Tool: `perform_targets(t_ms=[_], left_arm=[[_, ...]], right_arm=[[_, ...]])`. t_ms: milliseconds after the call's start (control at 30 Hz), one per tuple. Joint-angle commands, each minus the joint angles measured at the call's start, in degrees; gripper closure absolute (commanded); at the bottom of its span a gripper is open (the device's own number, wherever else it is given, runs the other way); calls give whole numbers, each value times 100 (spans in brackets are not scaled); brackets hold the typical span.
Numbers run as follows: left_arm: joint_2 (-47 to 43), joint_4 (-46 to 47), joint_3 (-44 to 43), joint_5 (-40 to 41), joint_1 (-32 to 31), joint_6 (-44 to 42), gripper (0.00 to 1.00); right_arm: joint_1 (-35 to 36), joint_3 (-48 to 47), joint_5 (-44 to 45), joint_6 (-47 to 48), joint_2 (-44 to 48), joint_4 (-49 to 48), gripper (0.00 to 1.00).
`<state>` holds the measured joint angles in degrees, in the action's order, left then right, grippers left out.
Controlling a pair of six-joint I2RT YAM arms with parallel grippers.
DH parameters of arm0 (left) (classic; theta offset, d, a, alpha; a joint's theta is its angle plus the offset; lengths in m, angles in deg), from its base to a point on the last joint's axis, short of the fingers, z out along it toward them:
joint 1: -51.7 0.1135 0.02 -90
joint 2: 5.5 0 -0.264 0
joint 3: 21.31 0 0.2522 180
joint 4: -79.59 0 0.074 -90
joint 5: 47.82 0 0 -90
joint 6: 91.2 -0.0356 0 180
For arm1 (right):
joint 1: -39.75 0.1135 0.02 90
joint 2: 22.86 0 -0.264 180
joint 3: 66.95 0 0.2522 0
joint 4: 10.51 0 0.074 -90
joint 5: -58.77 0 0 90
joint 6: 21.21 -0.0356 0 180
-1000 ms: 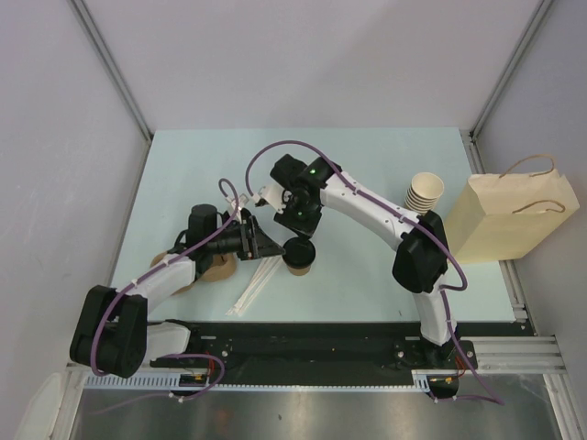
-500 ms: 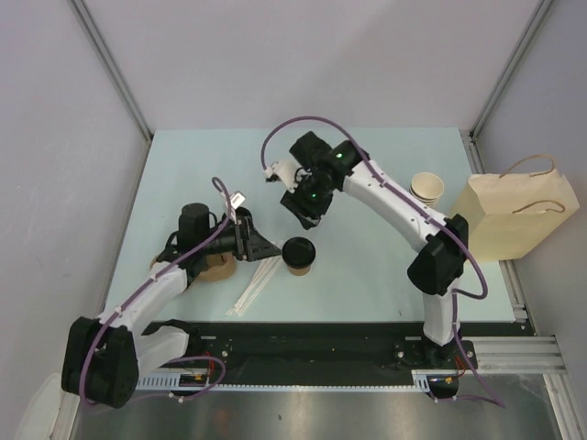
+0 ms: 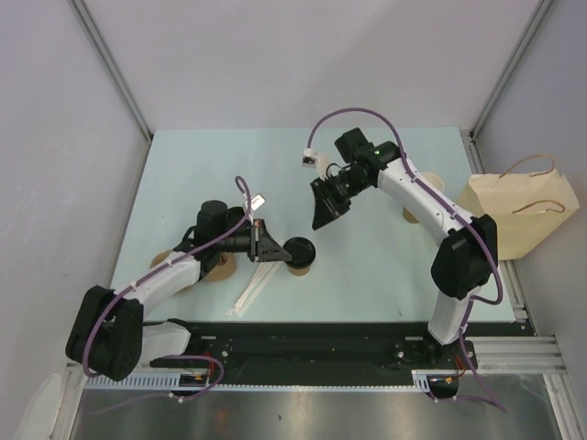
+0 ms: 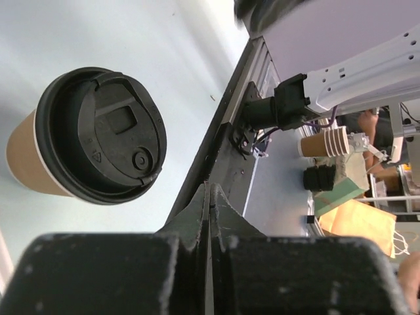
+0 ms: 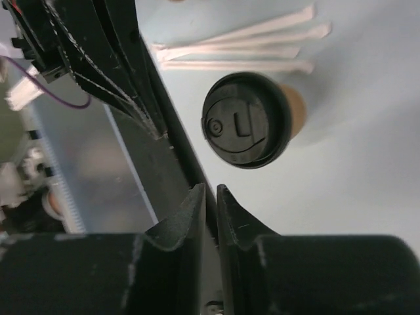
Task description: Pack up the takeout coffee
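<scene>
The takeout coffee (image 3: pixel 299 254), a brown paper cup with a black lid, stands upright near the table's middle front. My left gripper (image 3: pixel 275 250) lies just left of it, its tips close to the cup's side, jaws pressed together on nothing. In the left wrist view the cup (image 4: pixel 98 144) sits up and left of the shut fingertips (image 4: pixel 210 191). My right gripper (image 3: pixel 319 220) hangs above the table behind and right of the cup. Its jaws show a narrow empty gap (image 5: pixel 210 190), with the cup's lid (image 5: pixel 246 121) beyond them.
A brown paper bag (image 3: pixel 514 215) with handles lies at the table's right edge. Lidless tan cups (image 3: pixel 429 181) stand partly hidden behind the right arm. White wrapped sticks (image 3: pixel 252 284) lie front left of the cup. Brown round pieces (image 3: pixel 218 269) sit under the left arm.
The right gripper has lifted a little higher. The left gripper has shut and slid right, closer to the cup.
</scene>
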<state>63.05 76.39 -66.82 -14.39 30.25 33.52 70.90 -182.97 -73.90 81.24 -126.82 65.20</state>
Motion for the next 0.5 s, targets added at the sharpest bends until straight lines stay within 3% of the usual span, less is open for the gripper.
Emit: perform_targets(t_ms=[0, 167, 467], left_arm=[[324, 622, -358, -196, -96, 219, 100], [746, 367, -552, -11, -184, 298, 100], [1361, 262, -824, 261, -184, 246, 100]], right_arm=[[-57, 627, -988, -559, 175, -657, 88], [-83, 1058, -1304, -936, 140, -1062, 100], [-31, 1068, -1489, -1192, -291, -1291, 100]])
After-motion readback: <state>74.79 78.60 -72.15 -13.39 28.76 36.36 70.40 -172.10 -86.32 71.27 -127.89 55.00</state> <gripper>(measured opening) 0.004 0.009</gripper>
